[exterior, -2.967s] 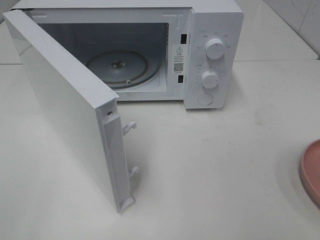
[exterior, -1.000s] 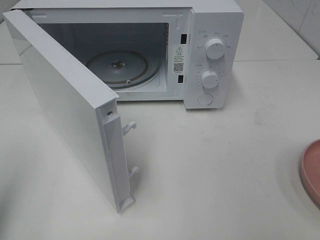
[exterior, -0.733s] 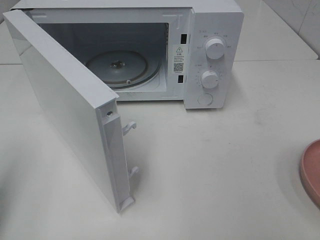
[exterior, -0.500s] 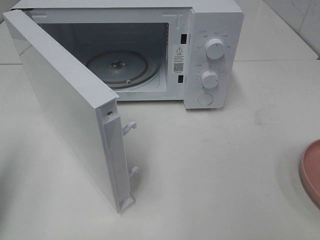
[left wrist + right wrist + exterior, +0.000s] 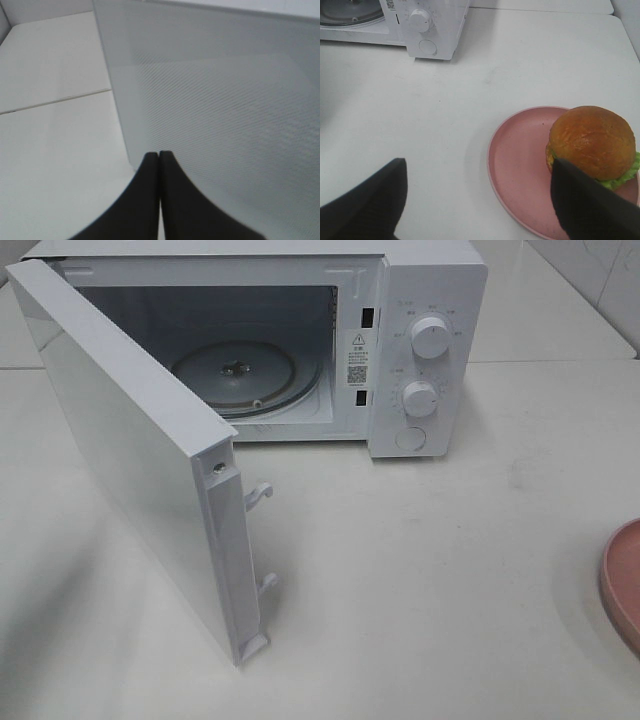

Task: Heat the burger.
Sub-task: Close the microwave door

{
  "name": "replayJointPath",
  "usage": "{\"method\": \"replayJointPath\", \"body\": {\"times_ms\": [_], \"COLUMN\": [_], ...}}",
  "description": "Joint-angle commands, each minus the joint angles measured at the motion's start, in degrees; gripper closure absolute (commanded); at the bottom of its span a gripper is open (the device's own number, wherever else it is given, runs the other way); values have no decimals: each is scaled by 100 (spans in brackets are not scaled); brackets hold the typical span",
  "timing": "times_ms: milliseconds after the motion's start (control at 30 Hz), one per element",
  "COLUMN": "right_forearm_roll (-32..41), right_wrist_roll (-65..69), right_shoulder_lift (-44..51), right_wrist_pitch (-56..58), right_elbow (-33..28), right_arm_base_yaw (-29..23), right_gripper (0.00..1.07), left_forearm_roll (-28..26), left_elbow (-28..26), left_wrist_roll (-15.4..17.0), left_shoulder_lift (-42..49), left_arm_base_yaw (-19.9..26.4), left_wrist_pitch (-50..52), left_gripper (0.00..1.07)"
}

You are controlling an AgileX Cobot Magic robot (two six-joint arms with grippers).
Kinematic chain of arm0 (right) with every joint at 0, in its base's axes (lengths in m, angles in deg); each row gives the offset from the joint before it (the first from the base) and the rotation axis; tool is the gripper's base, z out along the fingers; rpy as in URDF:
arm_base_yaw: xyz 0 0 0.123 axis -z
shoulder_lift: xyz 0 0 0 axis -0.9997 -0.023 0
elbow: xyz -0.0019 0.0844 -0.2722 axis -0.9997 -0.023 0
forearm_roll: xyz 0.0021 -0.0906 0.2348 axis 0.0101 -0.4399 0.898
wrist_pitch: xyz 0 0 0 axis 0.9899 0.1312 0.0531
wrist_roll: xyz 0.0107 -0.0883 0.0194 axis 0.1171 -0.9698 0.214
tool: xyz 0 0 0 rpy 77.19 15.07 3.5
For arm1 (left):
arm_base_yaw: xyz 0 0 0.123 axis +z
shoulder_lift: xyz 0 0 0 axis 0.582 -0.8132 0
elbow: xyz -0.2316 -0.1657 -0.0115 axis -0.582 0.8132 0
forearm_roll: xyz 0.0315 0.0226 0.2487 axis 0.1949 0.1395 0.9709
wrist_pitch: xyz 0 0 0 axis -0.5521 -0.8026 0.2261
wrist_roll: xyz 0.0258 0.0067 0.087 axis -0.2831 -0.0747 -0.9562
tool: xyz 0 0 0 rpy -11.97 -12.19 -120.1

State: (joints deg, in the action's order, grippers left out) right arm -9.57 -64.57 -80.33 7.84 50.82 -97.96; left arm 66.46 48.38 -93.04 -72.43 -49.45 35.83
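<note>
Microwave door open. Right gripper spread above burger on plate; centre over bun, descend, close gently. Left gripper pressed together, empty.

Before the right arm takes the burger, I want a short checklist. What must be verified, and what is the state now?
1. Microwave door open: ok.
2. Turntable bare: ok.
3. Burger on pink plate, uncovered: ok.
4. Right gripper open: ok.
5. Right gripper around the burger: not ok, one finger overlaps its edge only.
6. Left gripper shut, near the door: ok.
</note>
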Motion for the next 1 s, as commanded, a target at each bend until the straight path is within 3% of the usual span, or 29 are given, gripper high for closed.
{"method": "replayJointPath", "body": {"times_ms": [33, 300, 367, 467, 633, 733, 800, 1000], "right_forearm_roll": [23, 23, 23, 23, 23, 23, 23, 23], "right_wrist_roll": [-34, -34, -34, -34, -34, -34, -34, -34], "right_shoulder_lift": [149, 149, 149, 149, 149, 149, 149, 149], "right_wrist_pitch": [-6, -6, -6, -6, -6, -6, -6, -6], "right_elbow": [-11, -11, -11, -11, -11, -11, -11, -11], "right_arm_base_yaw": [40, 40, 40, 40, 40, 40, 40, 40], "right_gripper": [31, 31, 31, 31, 31, 31, 31, 31], "left_forearm_roll": [149, 166, -69, -166, -722, -819, -1215, -1633], "left_elbow": [17, 17, 0, -11, -424, -521, -871, -1381], "left_wrist_roll": [258, 367, 367, 367, 344, 344, 264, 149], "left_shoulder_lift": [-229, -1255, -1564, -1679, -2338, -2418, -2693, -3014], "left_arm_base_yaw": [-201, -877, -1203, -1318, -1971, -2057, -2332, -2590], "left_wrist_pitch": [584, 1839, 2189, 2269, 2464, 2464, 2464, 2464], "left_gripper": [107, 107, 107, 107, 107, 107, 107, 107]}}
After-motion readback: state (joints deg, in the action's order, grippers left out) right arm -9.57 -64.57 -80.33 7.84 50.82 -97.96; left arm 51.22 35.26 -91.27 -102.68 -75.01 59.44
